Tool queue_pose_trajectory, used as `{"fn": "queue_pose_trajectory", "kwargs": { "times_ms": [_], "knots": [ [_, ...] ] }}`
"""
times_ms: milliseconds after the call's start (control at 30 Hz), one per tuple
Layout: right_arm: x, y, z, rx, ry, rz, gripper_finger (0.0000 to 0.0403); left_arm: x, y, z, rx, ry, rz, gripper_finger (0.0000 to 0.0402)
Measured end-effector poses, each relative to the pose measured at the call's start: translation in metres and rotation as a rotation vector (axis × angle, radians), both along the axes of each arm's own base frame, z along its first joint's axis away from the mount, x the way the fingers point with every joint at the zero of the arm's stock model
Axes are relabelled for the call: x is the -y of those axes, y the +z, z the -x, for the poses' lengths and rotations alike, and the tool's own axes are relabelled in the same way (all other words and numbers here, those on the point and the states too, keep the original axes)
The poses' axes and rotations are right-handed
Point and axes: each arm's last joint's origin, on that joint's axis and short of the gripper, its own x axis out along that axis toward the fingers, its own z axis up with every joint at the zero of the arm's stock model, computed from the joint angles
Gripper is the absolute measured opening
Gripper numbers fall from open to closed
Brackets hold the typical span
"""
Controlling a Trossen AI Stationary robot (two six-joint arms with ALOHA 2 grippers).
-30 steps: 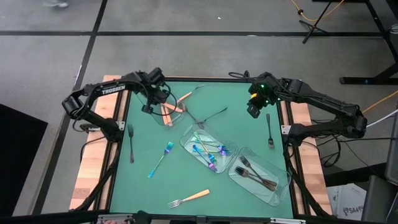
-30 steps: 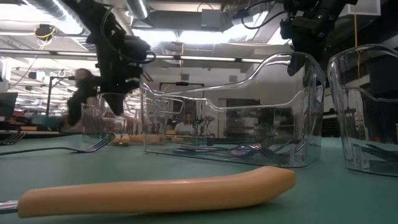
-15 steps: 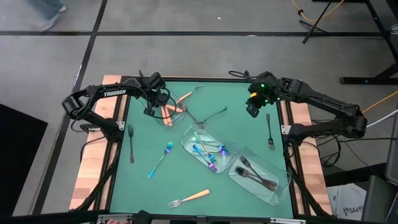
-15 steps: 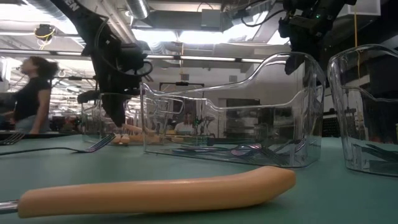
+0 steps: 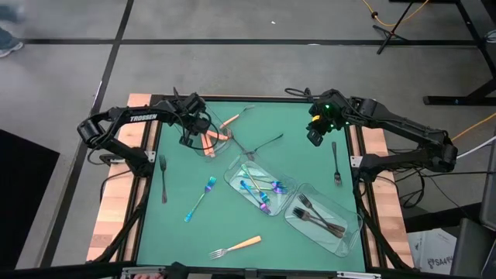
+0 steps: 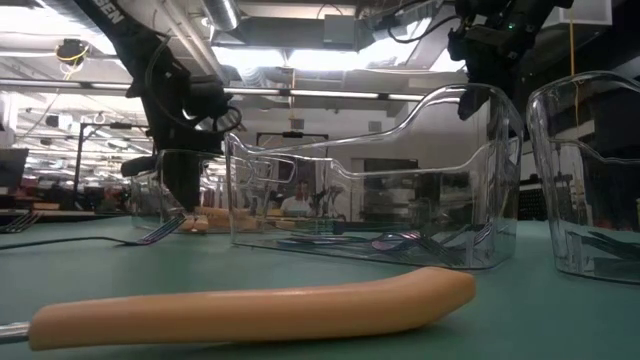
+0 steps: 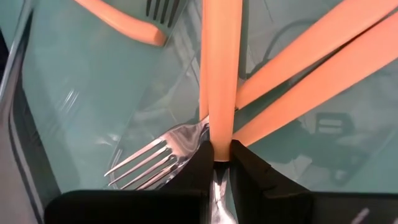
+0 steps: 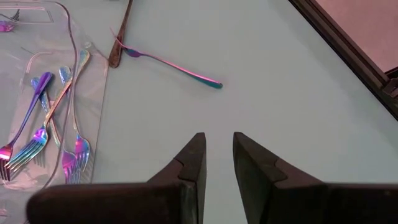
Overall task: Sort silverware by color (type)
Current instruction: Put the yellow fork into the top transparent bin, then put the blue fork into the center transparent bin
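My left gripper (image 5: pixel 191 130) is down inside the far-left clear tray (image 5: pixel 208 149), shut on an orange-handled fork (image 7: pixel 221 68). Other orange-handled forks (image 7: pixel 311 74) lie on the tray floor, one with its silver tines (image 7: pixel 146 163) beside the fingers. My right gripper (image 8: pixel 217 155) hangs open above the bare mat at the far right, with nothing between its fingers. A middle tray (image 5: pixel 232 177) holds iridescent forks (image 5: pixel 260 192). A near-right tray (image 5: pixel 350 229) holds dark forks (image 5: pixel 319 215). My left gripper pinches the fork between its two fingers where the orange handle meets the silver neck (image 7: pixel 216 154). The fingers come steeply from above and lie across the fork. The handle runs away from the fingers over two other orange handles in the tray; whether it rests on them I cannot tell.
Loose on the mat: a dark fork (image 5: pixel 163 177) at left, an iridescent fork (image 5: pixel 200 198), an orange fork (image 5: pixel 236 246) near the front edge, a dark fork (image 5: pixel 335 163) at right, an orange fork (image 5: pixel 231 120) at the far side, two forks (image 5: pixel 260 146) mid-table.
My left gripper has sunk into the far-left tray with the orange-handled fork still between its fingers, tipping a little steeper. The fork has come down among the other orange handles.
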Motion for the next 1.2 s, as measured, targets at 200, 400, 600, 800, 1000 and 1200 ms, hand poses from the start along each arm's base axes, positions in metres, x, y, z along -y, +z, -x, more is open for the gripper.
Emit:
{"fn": "queue_pose_trajectory", "kwargs": {
  "times_ms": [200, 400, 600, 800, 1000, 1200],
  "knots": [
    [0.0, 0.0, 0.0, 0.0, 0.0, 0.0, 0.0069, 0.0, 0.0, 0.0, -0.003, 0.009, -0.003, 0.0047],
    [0.0, 0.0, 0.0, 0.0, 0.0, 0.0, 0.0069, 0.0, 0.0, 0.0, -0.004, 0.011, -0.003, 0.0071],
    [0.0, 0.0, 0.0, 0.0, 0.0, 0.0, 0.0069, 0.0, 0.0, 0.0, -0.005, 0.012, -0.004, 0.0074],
    [0.0, 0.0, 0.0, 0.0, 0.0, 0.0, 0.0069, 0.0, 0.0, 0.001, -0.01, 0.067, -0.005, 0.0074],
    [0.0, 0.0, 0.0, 0.0, 0.0, 0.0, 0.0069, -0.003, 0.006, -0.002, 0.01, 0.107, -0.014, 0.0075],
    [0.0, 0.0, 0.0, 0.0, 0.0, 0.0, 0.0069, -0.013, 0.029, -0.013, 0.081, 0.191, -0.029, 0.0075]
  ]
}}
